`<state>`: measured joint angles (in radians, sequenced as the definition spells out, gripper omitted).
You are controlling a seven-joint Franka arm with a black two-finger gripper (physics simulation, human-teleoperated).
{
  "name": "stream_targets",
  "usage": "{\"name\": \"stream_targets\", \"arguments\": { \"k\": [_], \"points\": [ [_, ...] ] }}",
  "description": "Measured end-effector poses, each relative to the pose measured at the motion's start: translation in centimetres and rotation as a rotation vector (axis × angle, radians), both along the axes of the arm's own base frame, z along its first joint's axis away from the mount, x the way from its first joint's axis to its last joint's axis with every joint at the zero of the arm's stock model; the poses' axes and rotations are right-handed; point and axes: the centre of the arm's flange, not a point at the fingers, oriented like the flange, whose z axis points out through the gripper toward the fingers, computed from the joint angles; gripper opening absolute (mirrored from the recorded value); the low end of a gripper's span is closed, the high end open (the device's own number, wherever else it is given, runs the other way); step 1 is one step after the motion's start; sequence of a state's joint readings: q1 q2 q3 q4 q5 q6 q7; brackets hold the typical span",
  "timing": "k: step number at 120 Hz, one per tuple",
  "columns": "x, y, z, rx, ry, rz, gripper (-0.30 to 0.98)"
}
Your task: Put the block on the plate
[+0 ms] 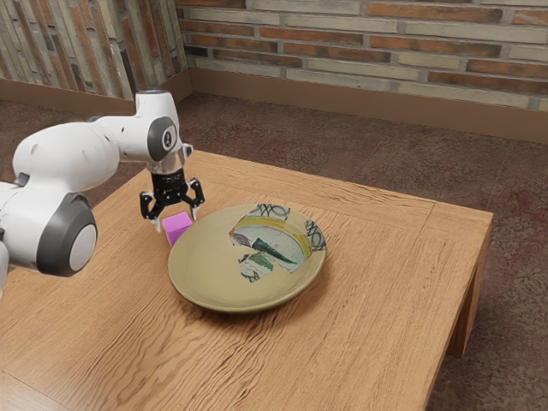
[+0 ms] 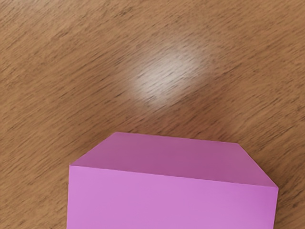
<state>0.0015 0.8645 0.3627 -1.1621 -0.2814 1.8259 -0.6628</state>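
Exterior view: the gripper [image 1: 176, 220] is spread, its fingertips standing apart on either side of the block [image 1: 177, 226] without clamping it. The white arm [image 1: 68, 158] reaches in from the exterior view's left. The pink block sits on the wood just beyond the plate's far left rim, flat-faced and sharp-edged. I judge it light, stiff and hardly fragile, its smooth faces perhaps a little slippery; two opposite sides, taken squarely and low, should give the best hold. The finger nearer the plate [image 1: 210, 270] may catch the raised rim, so a straight lift seems wise. Under everything lies the table [image 1: 385, 300], brown and grained, with a pale glare [image 2: 164, 71] in the wrist view. Farther off come dark carpet [image 1: 377, 167] and a brick wall [image 1: 342, 43].
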Motion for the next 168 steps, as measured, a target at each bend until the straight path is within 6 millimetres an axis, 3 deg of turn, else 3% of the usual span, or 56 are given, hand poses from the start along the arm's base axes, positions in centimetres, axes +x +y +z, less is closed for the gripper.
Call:
{"name": "stream_targets", "arguments": {
  "k": [31, 53, 69, 85, 113, 120, 133, 168],
  "points": [
    [-0.3, 0.4, -2.6, 0.001, 0.028, -0.004, 0.68],
    [-0.3, 0.7, -2.6, 0.005, 0.027, -0.006, 0.45],
    [-0.3, 0.8, -2.2, 0.010, 0.023, -0.009, 0.37],
    [-0.2, 1.2, 1.2, 0.023, -0.017, -0.005, 0.35],
    [-0.6, 1.3, 10.4, 0.061, -0.111, -0.004, 0.33],
    [-0.7, 0.3, 12.5, 0.079, -0.127, -0.015, 0.32],
    [-0.4, -2.7, 14.4, 0.079, -0.145, -0.054, 0.31],
    [0.3, -14.1, 14.7, 0.038, -0.145, -0.206, 0.33]
  ]
}}
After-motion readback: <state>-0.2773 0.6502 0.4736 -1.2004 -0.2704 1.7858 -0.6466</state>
